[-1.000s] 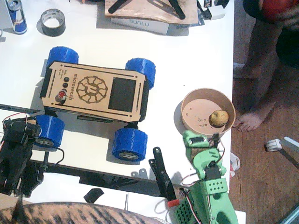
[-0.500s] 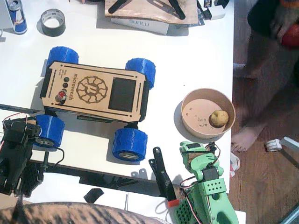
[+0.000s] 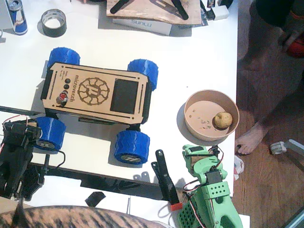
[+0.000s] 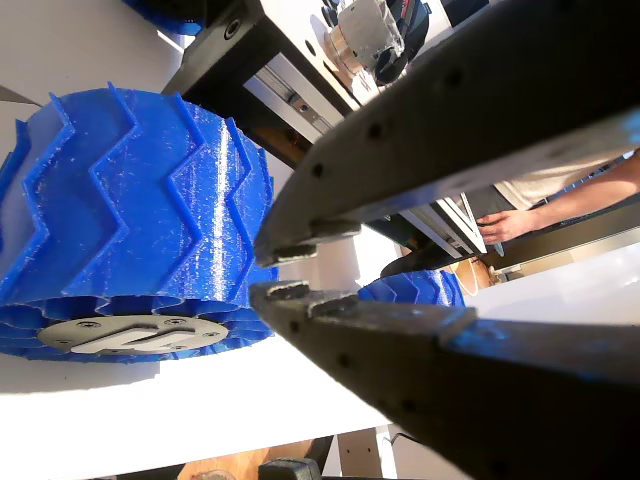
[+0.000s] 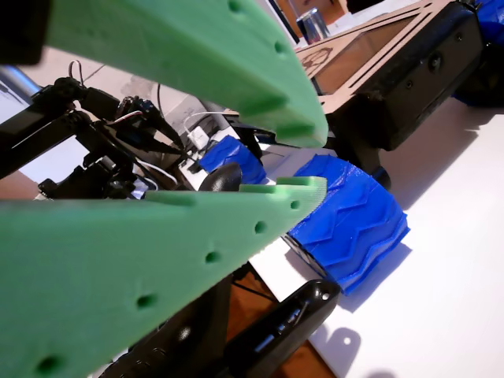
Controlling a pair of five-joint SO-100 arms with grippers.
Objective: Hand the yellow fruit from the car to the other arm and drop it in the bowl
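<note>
The yellow fruit (image 3: pixel 223 119) lies inside the tan bowl (image 3: pixel 209 93), against its right wall. The plywood car (image 3: pixel 95 92) with blue wheels stands left of the bowl, with nothing on its deck. The green arm's right gripper (image 3: pixel 199 152) sits folded back just in front of the bowl, clear of it. In a wrist view its jaws (image 5: pixel 319 161) stand a little apart with nothing between them. The black left gripper (image 3: pixel 21 135) rests beside the car's near-left wheel (image 4: pixel 130 230); its jaws (image 4: pixel 272 272) are nearly together and hold nothing.
A black tape roll (image 3: pixel 53 22) and a drinks can (image 3: pixel 17 16) stand at the back left, a wooden board (image 3: pixel 152 9) at the back. A black part (image 3: pixel 164 178) lies at the front edge. A person's foot (image 3: pixel 249 137) is on the floor beside the table's right edge.
The green gripper has drawn back from the bowl's rim toward the table's front edge. The person at the right has shifted their legs. Fruit, bowl, car and black arm stayed put.
</note>
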